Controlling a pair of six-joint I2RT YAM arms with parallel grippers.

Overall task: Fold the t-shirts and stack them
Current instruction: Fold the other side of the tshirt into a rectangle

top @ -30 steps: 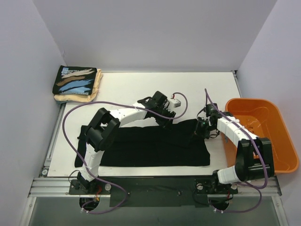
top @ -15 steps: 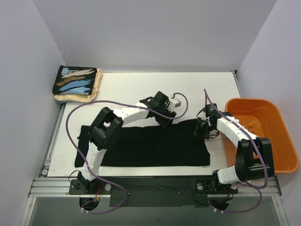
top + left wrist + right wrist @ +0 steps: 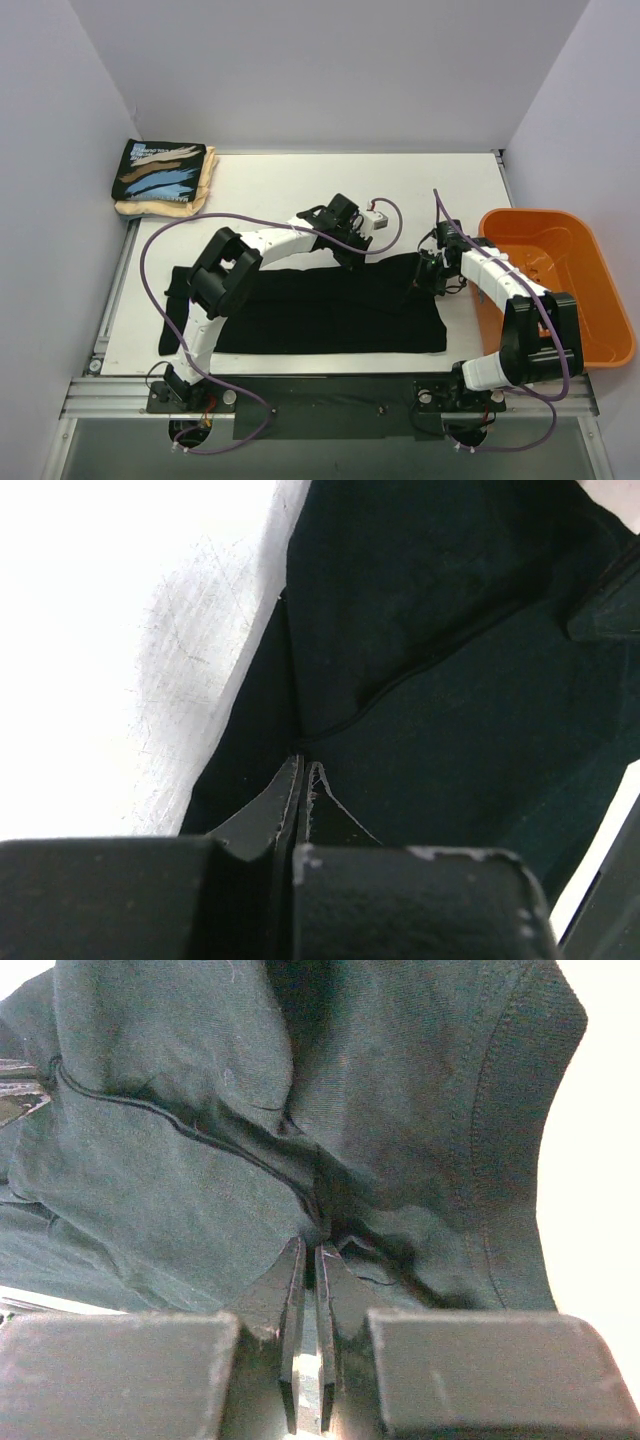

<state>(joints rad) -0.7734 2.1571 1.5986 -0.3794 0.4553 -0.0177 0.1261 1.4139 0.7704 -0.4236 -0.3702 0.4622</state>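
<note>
A plain black t-shirt (image 3: 330, 310) lies spread across the near middle of the table. My left gripper (image 3: 352, 256) is shut on its far edge near the middle; the left wrist view shows the jaws pinched on a fold of the black cloth (image 3: 440, 690). My right gripper (image 3: 428, 274) is shut on the shirt's right part, in from the far right corner; the right wrist view shows bunched cloth (image 3: 300, 1130) between the jaws. The printed black shirt (image 3: 160, 170) lies folded on the folded cream shirt (image 3: 204, 186) at the far left corner.
An orange plastic basket (image 3: 590, 300) stands at the right edge, close to the right arm. White walls enclose the table on three sides. Purple cables loop off both arms. The table's metal rail runs along the near edge.
The left arm's elbow has shifted slightly right and the left gripper has crept a little; the right arm and the shirt look unchanged.
</note>
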